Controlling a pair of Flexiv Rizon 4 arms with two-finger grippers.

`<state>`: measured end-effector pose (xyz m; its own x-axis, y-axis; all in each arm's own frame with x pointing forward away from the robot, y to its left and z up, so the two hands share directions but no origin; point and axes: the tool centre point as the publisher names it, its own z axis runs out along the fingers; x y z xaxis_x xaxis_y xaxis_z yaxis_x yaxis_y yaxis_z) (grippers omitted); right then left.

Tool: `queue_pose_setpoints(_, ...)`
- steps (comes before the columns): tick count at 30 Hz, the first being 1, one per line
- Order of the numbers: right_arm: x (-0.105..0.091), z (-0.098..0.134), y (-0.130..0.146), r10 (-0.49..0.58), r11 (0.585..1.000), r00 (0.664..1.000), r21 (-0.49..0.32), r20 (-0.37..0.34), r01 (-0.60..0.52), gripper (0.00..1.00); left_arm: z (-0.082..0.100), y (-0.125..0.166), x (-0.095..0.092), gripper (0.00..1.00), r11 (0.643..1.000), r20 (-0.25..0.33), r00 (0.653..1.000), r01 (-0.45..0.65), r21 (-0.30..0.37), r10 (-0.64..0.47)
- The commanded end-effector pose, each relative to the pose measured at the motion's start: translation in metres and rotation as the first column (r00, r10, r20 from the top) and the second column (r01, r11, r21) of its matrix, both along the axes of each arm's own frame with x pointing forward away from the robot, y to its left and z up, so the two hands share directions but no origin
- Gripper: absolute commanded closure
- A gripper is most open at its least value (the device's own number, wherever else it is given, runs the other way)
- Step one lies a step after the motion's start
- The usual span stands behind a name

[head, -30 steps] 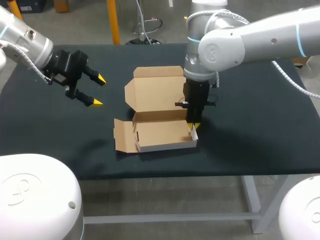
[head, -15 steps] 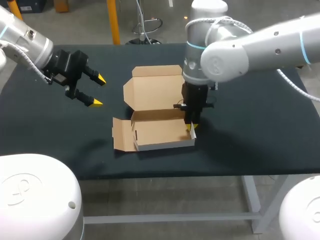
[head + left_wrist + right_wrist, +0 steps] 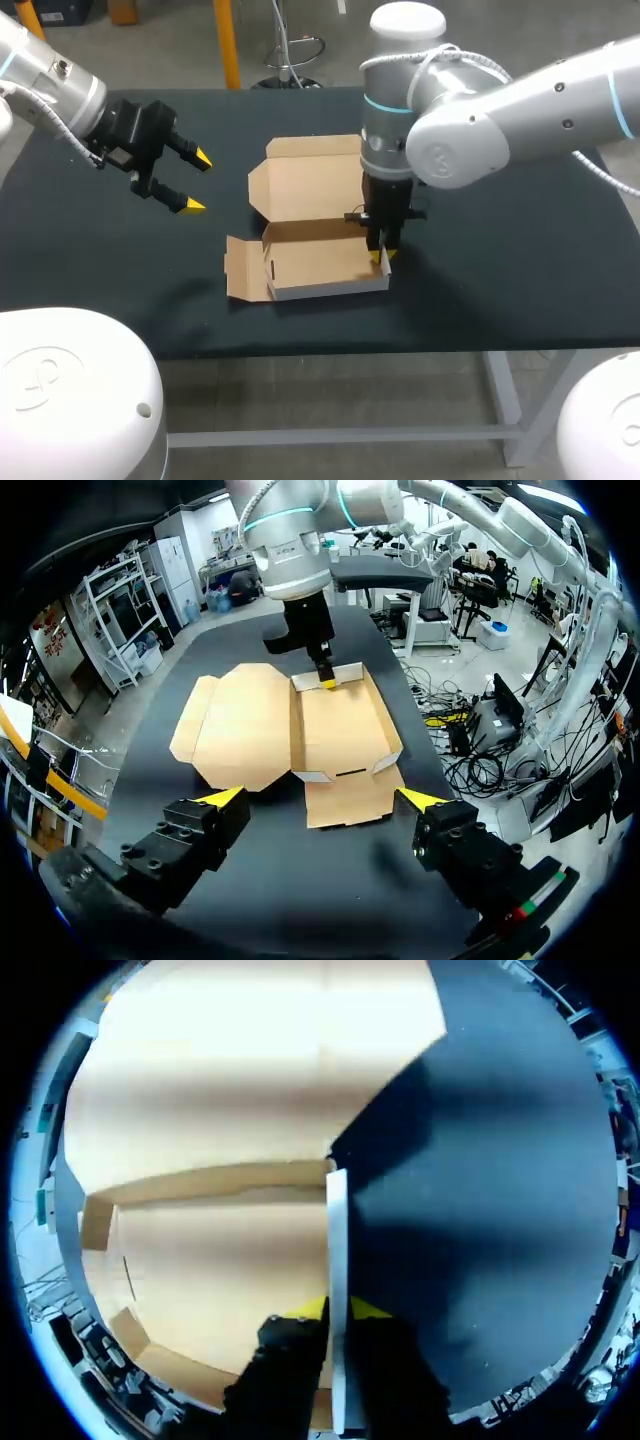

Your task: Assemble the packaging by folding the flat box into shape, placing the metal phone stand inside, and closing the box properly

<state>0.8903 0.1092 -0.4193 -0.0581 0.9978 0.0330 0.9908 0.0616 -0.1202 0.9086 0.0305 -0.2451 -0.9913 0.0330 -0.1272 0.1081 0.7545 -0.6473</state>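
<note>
The brown cardboard box [image 3: 318,266] lies half folded in the middle of the table, its lid [image 3: 310,180] flat behind the tray and a side flap [image 3: 243,270] spread out to the left. My right gripper [image 3: 381,254] points straight down at the tray's right end. In the right wrist view, the upright white-edged side wall [image 3: 337,1230] stands between its yellow tips, which press it from both sides. My left gripper [image 3: 198,182] hangs open over the left of the table, well clear of the box [image 3: 340,730]. No metal phone stand shows in any view.
The black table top [image 3: 500,250] is bare to the right of the box and along the front edge [image 3: 330,345]. My right arm's thick forearm [image 3: 520,110] crosses above the right half of the table.
My right arm has swung a little to the left and its gripper has nudged the box's right end slightly leftward. The left arm has kept still.
</note>
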Motion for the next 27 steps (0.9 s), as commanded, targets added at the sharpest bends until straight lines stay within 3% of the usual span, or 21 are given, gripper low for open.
queue_pose_setpoints(1,-0.0013,-0.0002,-0.0003,-0.005,1.000,1.000,-0.006,0.020,0.005,0.86,0.0006,0.0003,0.0000,0.00,1.000,-0.002,1.000,0.001,0.003,-0.001)
queue_pose_setpoints(6,-0.0006,0.0008,-0.0009,-0.018,1.000,0.998,-0.020,0.053,0.019,0.92,0.0006,0.0003,0.0000,0.00,1.000,-0.002,1.000,0.001,0.003,-0.001)
queue_pose_setpoints(8,-0.0007,0.0011,-0.0013,-0.018,1.000,0.998,-0.018,0.065,0.019,1.00,0.0006,0.0003,0.0000,0.00,1.000,-0.002,1.000,0.001,0.003,-0.001)
queue_pose_setpoints(18,-0.0002,-0.0019,0.0004,0.018,0.998,0.998,-0.053,0.053,-0.015,1.00,0.0006,0.0003,0.0000,0.00,1.000,-0.002,1.000,0.001,0.003,-0.001)
queue_pose_setpoints(27,0.0010,-0.0047,-0.0026,0.006,0.983,1.000,-0.185,0.002,-0.005,1.00,0.0006,0.0003,0.0000,0.00,1.000,-0.002,1.000,0.001,0.003,-0.001)
